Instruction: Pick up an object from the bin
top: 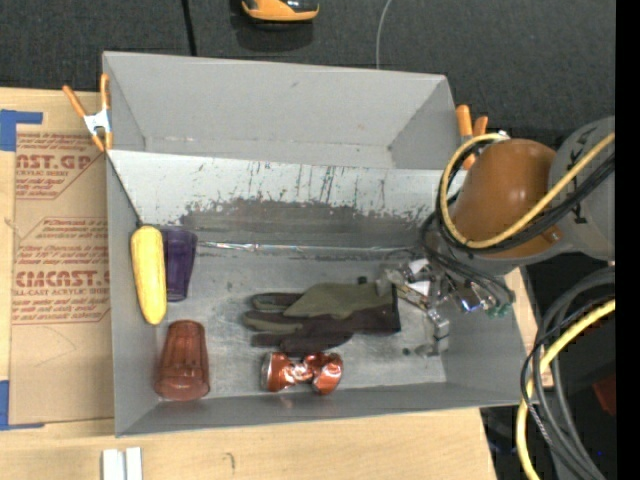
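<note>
Looking down into the bin (270, 118). Finding the gripper (432, 313) hanging low over the floor at the right end, under the arm's orange cover (505, 198) and looped cables (560, 193). Not managing to tell whether released or clenched, nor whether gripping anything. Noting a dark olive glove (320, 308) lying flat mid-floor, its right end just beside the gripper, perhaps touching; not being sure of contact. Spotting a crushed red can (300, 371) just in front of the glove, near the front wall. Seeing, well apart at the left end, a yellow banana (149, 273) lying against a purple cup (180, 263), and a red cup (182, 361) lying in the front-left corner.
</note>
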`<state>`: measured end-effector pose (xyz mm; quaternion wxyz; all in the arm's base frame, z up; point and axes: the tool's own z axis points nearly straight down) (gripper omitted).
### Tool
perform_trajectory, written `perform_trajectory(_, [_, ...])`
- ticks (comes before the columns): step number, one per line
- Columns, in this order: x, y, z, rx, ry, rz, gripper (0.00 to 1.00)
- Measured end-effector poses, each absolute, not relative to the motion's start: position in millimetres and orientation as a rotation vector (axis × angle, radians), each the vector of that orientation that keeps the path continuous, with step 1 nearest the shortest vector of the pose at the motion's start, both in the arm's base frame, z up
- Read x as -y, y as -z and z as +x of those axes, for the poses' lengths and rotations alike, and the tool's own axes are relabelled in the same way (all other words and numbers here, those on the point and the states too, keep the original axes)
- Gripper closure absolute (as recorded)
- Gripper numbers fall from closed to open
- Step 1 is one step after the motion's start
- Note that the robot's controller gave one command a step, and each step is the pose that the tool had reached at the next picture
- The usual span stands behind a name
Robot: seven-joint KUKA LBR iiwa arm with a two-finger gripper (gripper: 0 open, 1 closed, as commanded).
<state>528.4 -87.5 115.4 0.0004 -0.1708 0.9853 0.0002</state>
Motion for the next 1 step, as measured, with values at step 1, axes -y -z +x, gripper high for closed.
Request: perform_trajectory(1, [74.9,-79.4,546.0,-3.008,0.002,-0.890,0.00])
